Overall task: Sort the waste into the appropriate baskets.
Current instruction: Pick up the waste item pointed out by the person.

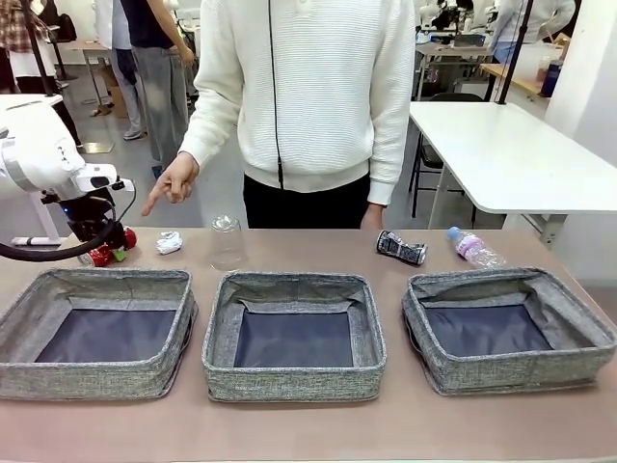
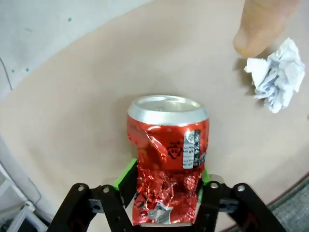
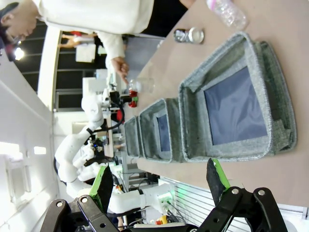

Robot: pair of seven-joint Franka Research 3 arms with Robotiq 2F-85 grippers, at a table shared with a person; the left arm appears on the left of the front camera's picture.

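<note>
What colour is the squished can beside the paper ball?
Red, with a silver top: the can shows best in the left wrist view.

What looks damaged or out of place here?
The red can in the left gripper is crushed and creased. The dark can lies dented on its side, near the bottle lying flat. Nothing spilled.

Table point(image 1: 308, 424): three baskets point(image 1: 294, 282), red can point(image 2: 166, 159), dark can point(image 1: 401, 248), bottle point(image 1: 474, 248), cup point(image 1: 227, 241), wad point(image 1: 170, 242).

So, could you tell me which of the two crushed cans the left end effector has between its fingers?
The crushed red can, pressed between the left end effector's green pads. The dark blue-black can lies apart, near the right basket.
</note>
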